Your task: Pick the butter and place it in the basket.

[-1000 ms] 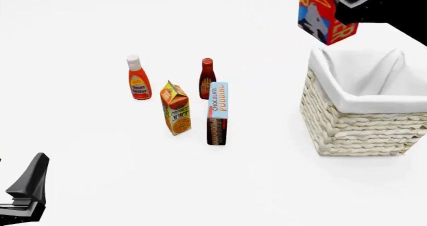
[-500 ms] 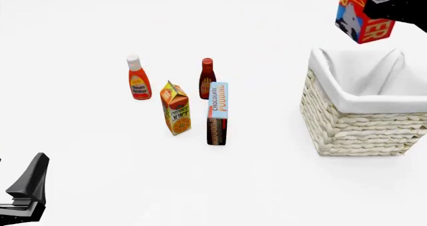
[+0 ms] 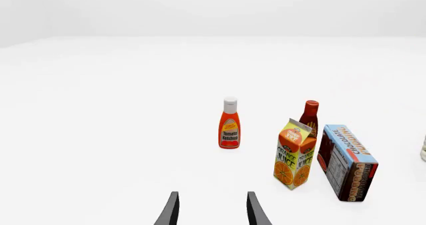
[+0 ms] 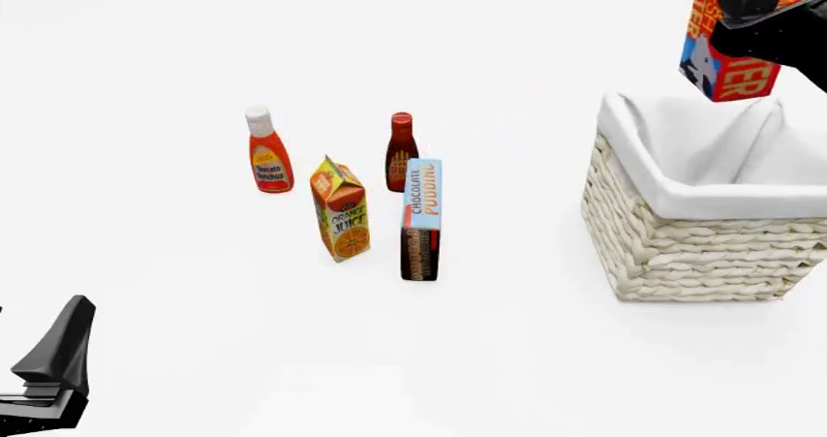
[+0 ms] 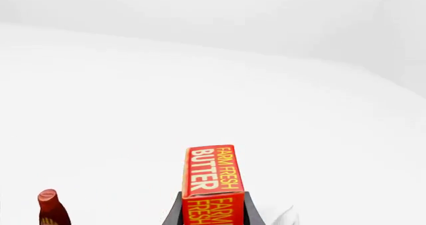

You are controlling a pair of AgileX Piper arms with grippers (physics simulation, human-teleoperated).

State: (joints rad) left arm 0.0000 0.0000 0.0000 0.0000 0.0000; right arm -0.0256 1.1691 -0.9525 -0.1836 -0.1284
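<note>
Surface: I see a plain white table [image 4: 517, 359], matte and unmarked, with no visible shadows under the items.
Room: from the left wrist view, the white table runs to a pale grey-white backdrop; no walls or fittings are distinguishable.
Right gripper [image 5: 213, 205]: its fingers are closed against both sides of the butter [image 4: 726, 40], which it has firmly in hold.
Butter position: I read it as lifted well clear of the table, hanging above the far rim of the basket [image 4: 672, 253], not touching it.
Basket: cream wicker with white liner, at the right of the table, upright; what I can see of the interior shows only liner.
Left gripper [image 3: 211, 212]: fingers parted with a clear gap, nothing between them; it sits low at the near left corner, well apart from the groceries.
Other items: ketchup bottle [image 4: 269, 151], dark sauce bottle [image 4: 401, 151], orange juice carton [image 4: 341, 209] and chocolate pudding box [image 4: 420, 219] stand upright in a loose cluster mid-table, the pudding box just in front of the dark bottle.
</note>
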